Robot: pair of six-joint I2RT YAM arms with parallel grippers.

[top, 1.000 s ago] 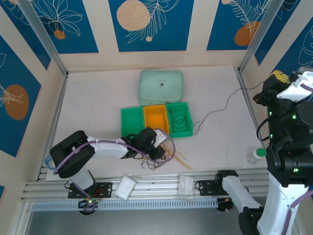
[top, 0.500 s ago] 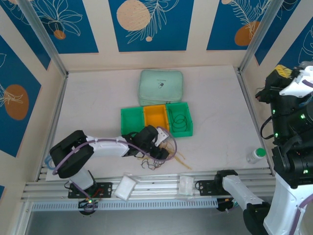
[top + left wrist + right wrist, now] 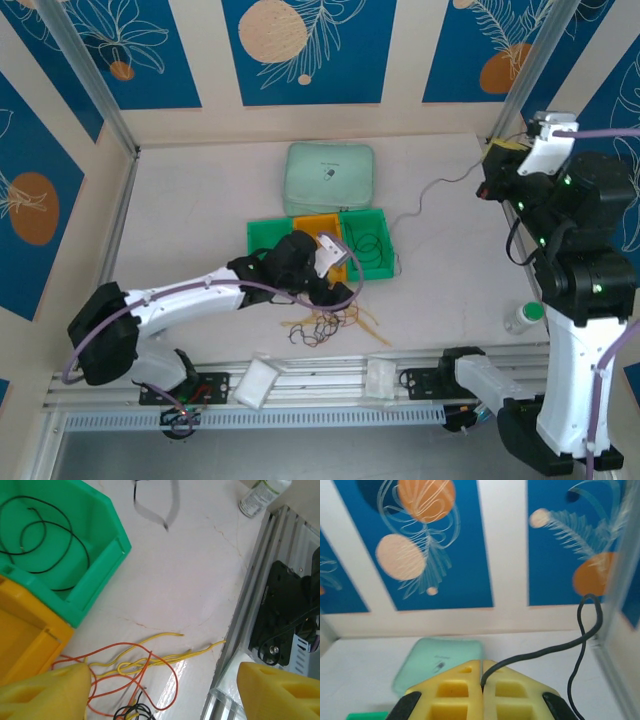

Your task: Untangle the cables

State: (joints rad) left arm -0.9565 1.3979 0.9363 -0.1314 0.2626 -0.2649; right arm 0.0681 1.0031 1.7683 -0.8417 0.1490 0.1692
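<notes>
- Yellow and orange cables [image 3: 137, 664] lie in a loose tangle on the desk [image 3: 190, 580], close to the middle of its near edge and just in front of the bins; some black strands are mixed in at the lower side.
- One black cable [image 3: 65, 521] lies alone, looped, inside the green bin [image 3: 95, 595].
- The left tool [image 3: 162, 674] hangs above the tangle with its jaws standing wide and nothing between the pads.
- The right tool [image 3: 482, 679] is raised high over the right edge of the desk, its pads pressed together on a thin dark cord [image 3: 580, 630] that hangs down toward the bins.
- The relation that matters: in the left wrist view the tangle sits under the gap of the left tool, a little toward its left pad, and the long yellow strands stretch away toward the near edge.
- The left arm is clearly the nearer one, while the right is well apart from the tangle.
- In my judgement the next grasp should cross a strand, not follow it, so the tool may need to turn before it comes down.
</notes>
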